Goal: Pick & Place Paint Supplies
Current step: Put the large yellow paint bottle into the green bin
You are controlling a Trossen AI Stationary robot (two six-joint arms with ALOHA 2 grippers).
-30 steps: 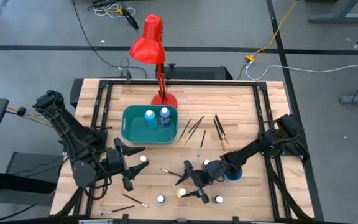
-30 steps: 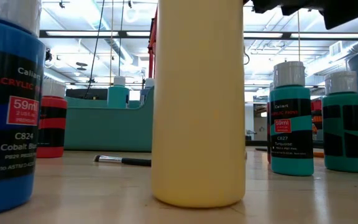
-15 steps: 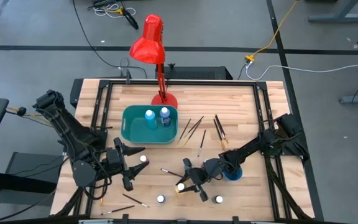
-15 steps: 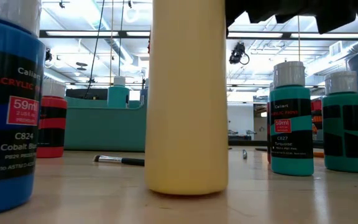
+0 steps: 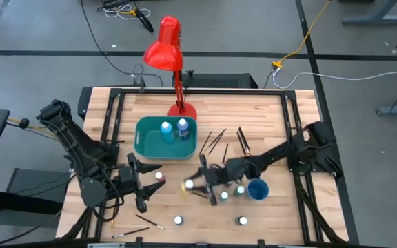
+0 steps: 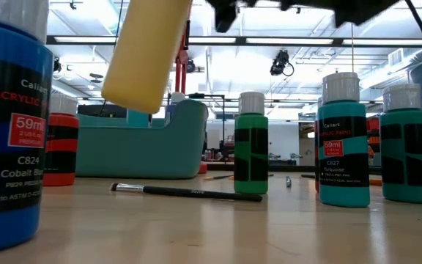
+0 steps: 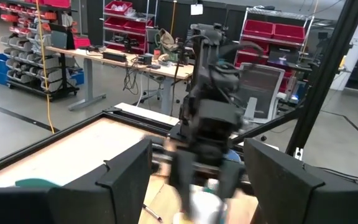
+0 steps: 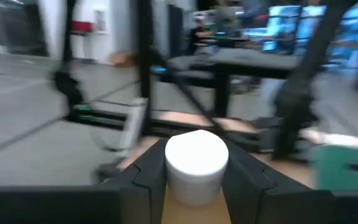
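Observation:
My right gripper [image 5: 200, 182] is shut on a yellow paint bottle with a white cap [image 5: 189, 184], held in the air near the table's middle, in front of the teal bin [image 5: 143, 143]. In the low view the bottle [image 6: 149, 51] hangs tilted above the table. Two bottles [image 5: 166, 127] stand in the bin. Other bottles [image 5: 178, 220] stand on the table, and paintbrushes [image 5: 212, 141] lie to the right of the bin. My left gripper [image 5: 149, 184] waits open at the near left, a white-capped bottle [image 5: 158, 176] just before it. My right gripper pinches the yellow bottle between its two fingers [image 8: 146, 177], on its upper part just under the white cap [image 8: 196, 160]. The fingers come level from the table's right side. The bottle is lifted clear of the table and tilted, its bottom end [image 6: 127, 92] lowest.
A red desk lamp [image 5: 167, 48] stands behind the bin. A round blue cup [image 5: 257, 189] sits under my right arm, with two bottles [image 5: 224, 196] beside it. In the low view a blue bottle [image 6: 9, 125], a green one [image 6: 251, 147], teal ones [image 6: 341, 143] and a brush [image 6: 182, 191] show.
My right gripper has shut on the yellow bottle, lifted it off the table and carried it toward the far edge and a little left, toward the bin. The bottle stood upright on the table and now hangs tilted, clear of it.

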